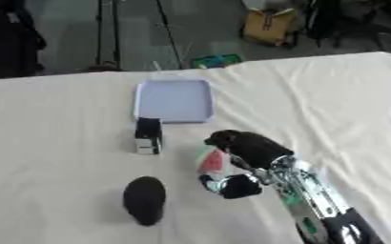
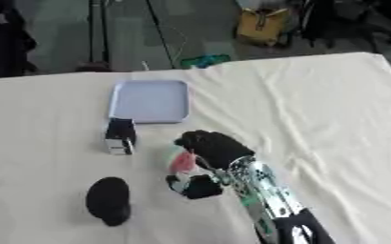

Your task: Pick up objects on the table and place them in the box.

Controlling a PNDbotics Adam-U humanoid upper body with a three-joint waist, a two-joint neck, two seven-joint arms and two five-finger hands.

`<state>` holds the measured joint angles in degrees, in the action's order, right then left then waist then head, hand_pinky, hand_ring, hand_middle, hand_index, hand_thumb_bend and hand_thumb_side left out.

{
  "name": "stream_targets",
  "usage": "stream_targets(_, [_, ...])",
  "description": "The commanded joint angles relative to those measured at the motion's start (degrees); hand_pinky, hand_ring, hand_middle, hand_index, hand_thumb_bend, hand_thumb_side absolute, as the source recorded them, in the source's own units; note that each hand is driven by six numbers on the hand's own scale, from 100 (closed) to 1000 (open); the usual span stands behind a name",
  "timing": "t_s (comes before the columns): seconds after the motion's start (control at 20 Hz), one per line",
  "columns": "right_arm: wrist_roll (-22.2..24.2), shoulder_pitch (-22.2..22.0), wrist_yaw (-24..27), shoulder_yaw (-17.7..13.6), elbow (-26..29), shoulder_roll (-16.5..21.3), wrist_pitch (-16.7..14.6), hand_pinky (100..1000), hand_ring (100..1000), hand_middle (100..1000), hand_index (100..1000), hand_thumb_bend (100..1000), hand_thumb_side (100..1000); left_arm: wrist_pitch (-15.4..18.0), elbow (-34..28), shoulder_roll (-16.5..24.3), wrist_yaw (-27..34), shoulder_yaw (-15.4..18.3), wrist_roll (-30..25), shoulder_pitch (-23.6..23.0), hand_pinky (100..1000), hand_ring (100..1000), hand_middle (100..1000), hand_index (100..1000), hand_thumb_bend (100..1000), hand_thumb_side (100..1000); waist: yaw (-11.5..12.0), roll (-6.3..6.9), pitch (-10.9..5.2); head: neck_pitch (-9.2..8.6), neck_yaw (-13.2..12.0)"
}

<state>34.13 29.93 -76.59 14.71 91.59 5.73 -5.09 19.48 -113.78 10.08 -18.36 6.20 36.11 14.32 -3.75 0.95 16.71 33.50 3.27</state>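
So the right hand [image 1: 247,147] comes in from the lower right, silver forearm and black fingers, and it's open around a small roundish object [image 1: 210,161] that's red/pink with some white and green on it. Can't really make out what the thing is, though it's mostly in view between the fingers and thumb. The fingers curl over its top and far side while the thumb sits lower, near the front, but the hand isn't closed on it. Whether it's resting on the cloth or just off it, I can't tell.

The box [image 1: 175,100] is a shallow pale lavender tray sitting further back on the surface [image 1: 57,124], which is covered with a wrinkly white cloth. Nothing shows inside the box. Just in front of its near left corner stands a small black and white block-shaped item [image 1: 148,136], upright, close to the box but I can't say if it touches. Nearer the camera and left of the hand lies a black oval thing [image 1: 145,199], kind of mouse-shaped, well apart from the box.

Left hand doesn't show in either view.
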Motion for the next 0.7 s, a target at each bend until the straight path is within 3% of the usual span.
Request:
stream_targets(0.05, [0.20, 1.29, -1.43, -0.62, -0.25, -0.34, -0.05, 897, 988, 968, 1000, 353, 789, 0.08, -0.81, 0.39, 0.21, -0.08, -0.17, 0.38, 646, 680, 784, 668, 100, 862, 0.18, 0.03, -0.79, -0.84, 0.25])
stream_targets(0.7, [-2.34, 3.30, -6.09, -1.21, -4.49, -0.30, -0.16, 886, 994, 977, 1000, 360, 779, 0.19, -0.81, 0.15, 0.52, -0.36, -0.52, 0.41, 648, 683, 785, 668, 100, 863, 0.51, 0.35, -0.55, -1.64, 0.59])
